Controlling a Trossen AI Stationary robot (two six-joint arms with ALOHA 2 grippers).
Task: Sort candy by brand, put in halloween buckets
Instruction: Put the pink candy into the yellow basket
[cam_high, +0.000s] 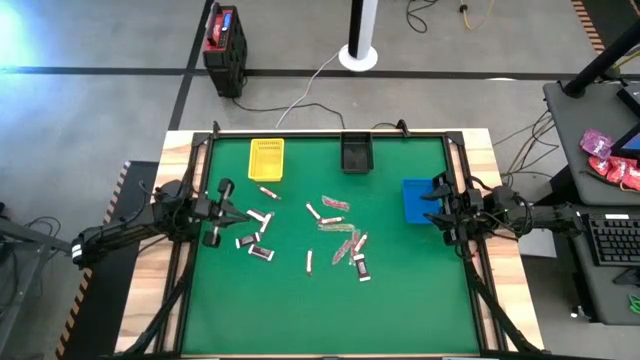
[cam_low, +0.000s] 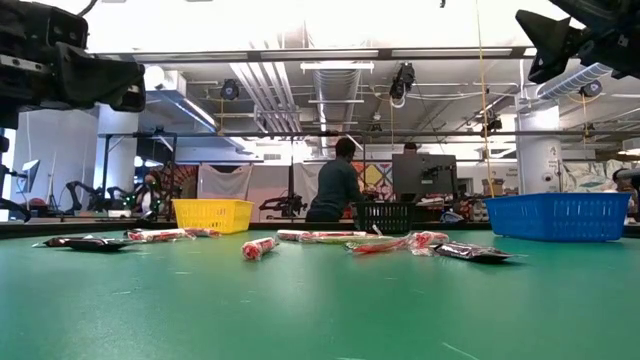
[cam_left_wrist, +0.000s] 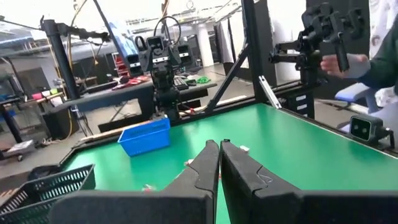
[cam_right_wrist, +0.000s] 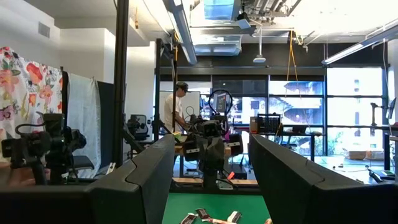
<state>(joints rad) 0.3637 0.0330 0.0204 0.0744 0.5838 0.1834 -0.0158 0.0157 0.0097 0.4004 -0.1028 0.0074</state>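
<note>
Several small wrapped candy bars (cam_high: 335, 228) in white, dark and pink-red wrappers lie flat and scattered over the middle of the green table (cam_high: 400, 310); in the low view they show as a row (cam_low: 258, 247). A yellow bin (cam_high: 266, 158) and a black bin (cam_high: 357, 153) stand at the far edge, and a blue bin (cam_high: 415, 199) stands at the right. My left gripper (cam_high: 235, 212) hovers shut at the table's left, level, just left of the nearest candy. My right gripper (cam_high: 436, 205) hangs open above the blue bin's right edge, tipped slightly upward, with nothing between its fingers (cam_right_wrist: 155, 171).
A black frame (cam_high: 330, 133) runs round the table's edges. Bare green mat lies along the near half. A black-and-red box (cam_high: 225, 40) stands on the floor beyond the far edge. A person (cam_low: 335, 188) stands in the room behind, and a person's hand (cam_left_wrist: 348, 62) shows beside the table.
</note>
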